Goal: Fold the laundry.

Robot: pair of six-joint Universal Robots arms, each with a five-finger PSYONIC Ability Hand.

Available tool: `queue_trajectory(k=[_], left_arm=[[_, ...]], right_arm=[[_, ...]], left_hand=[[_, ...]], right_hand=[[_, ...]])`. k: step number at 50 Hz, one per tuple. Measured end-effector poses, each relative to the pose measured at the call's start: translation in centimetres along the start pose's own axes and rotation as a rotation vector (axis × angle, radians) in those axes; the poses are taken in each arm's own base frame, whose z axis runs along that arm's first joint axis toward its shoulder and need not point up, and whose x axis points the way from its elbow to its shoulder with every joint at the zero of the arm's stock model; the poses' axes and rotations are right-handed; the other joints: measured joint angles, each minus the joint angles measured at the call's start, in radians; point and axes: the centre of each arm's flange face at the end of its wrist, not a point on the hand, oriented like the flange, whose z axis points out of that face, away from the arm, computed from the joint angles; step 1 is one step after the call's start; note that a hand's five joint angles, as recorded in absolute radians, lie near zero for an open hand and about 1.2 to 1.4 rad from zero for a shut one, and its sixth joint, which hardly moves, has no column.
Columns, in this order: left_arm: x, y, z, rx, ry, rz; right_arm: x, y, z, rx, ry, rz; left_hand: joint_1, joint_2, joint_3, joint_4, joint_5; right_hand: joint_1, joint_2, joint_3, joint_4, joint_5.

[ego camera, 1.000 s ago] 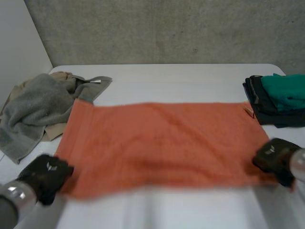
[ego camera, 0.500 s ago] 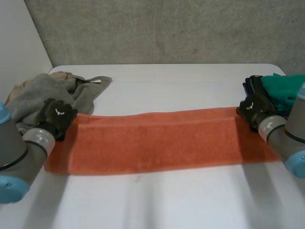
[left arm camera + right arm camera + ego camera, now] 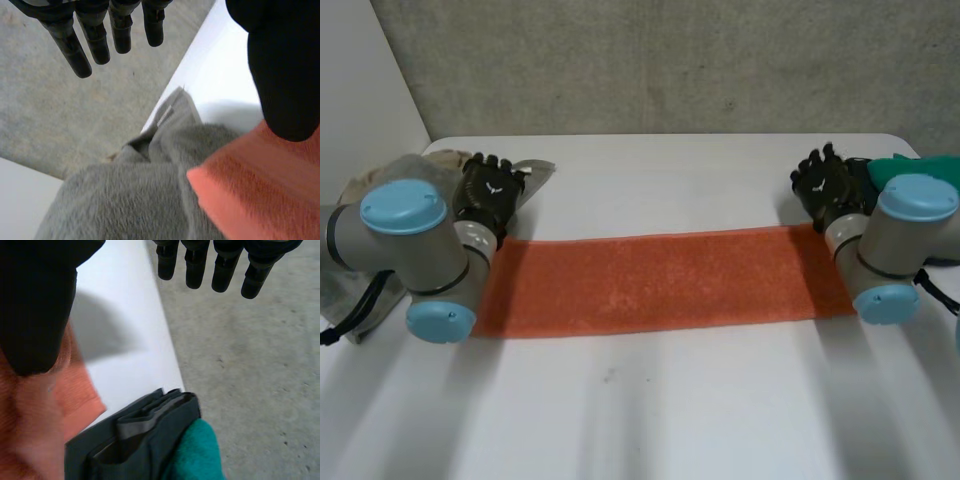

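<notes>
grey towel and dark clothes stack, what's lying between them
In the head view, the orange towel lies between the grey towel and dark stack, with the left robot hand and right robot hand by its far corners.

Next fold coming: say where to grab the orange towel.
Probably its two short ends, each pinched from the outer side: the orange towel lies flat as a long strip, and the open left hand and right hand sit by those ends.

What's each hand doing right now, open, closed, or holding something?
Left hand: open, fingers straight, holding nothing, near a corner of the orange towel.
Right hand: open, fingers straight, holding nothing, near the towel's opposite end.
</notes>
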Motion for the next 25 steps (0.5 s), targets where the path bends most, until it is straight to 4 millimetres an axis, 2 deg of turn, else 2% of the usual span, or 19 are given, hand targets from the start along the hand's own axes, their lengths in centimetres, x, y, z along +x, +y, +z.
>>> queue_trajectory(k=[1, 8, 12, 19, 21, 25], left_arm=[[-0.1, -0.3, -0.1, 0.006, -0.001, -0.008], [-2.1, -3.3, -1.8, 0.062, -0.025, -0.103], [-3.3, -4.4, -3.5, 0.079, -0.031, -0.129], [-4.5, -5.3, -6.5, 0.088, -0.032, -0.135], [-4.7, -5.4, -7.0, 0.091, -0.029, -0.138], [-4.8, -5.6, -8.5, 0.102, -0.005, -0.164]], right_arm=[[0.2, -0.1, 0.0, 0.001, 0.004, 0.009], [6.1, -3.7, -1.8, 0.077, 0.059, 0.257], [8.4, -3.8, -3.0, 0.053, 0.053, 0.338], [10.4, -2.2, -5.7, -0.075, 0.015, 0.401], [10.5, -1.9, -6.4, -0.105, 0.001, 0.408], [9.7, -0.9, -9.1, -0.223, -0.082, 0.439]], left_hand=[[0.000, 0.000, 0.000, 0.000, 0.000], [0.000, 0.000, 0.000, 0.000, 0.000], [0.000, 0.000, 0.000, 0.000, 0.000], [0.000, 0.000, 0.000, 0.000, 0.000], [0.000, 0.000, 0.000, 0.000, 0.000], [0.000, 0.000, 0.000, 0.000, 0.000]], right_hand=[[0.000, 0.000, 0.000, 0.000, 0.000], [0.000, 0.000, 0.000, 0.000, 0.000], [0.000, 0.000, 0.000, 0.000, 0.000], [0.000, 0.000, 0.000, 0.000, 0.000], [0.000, 0.000, 0.000, 0.000, 0.000], [0.017, 0.040, 0.046, 0.036, 0.035]])
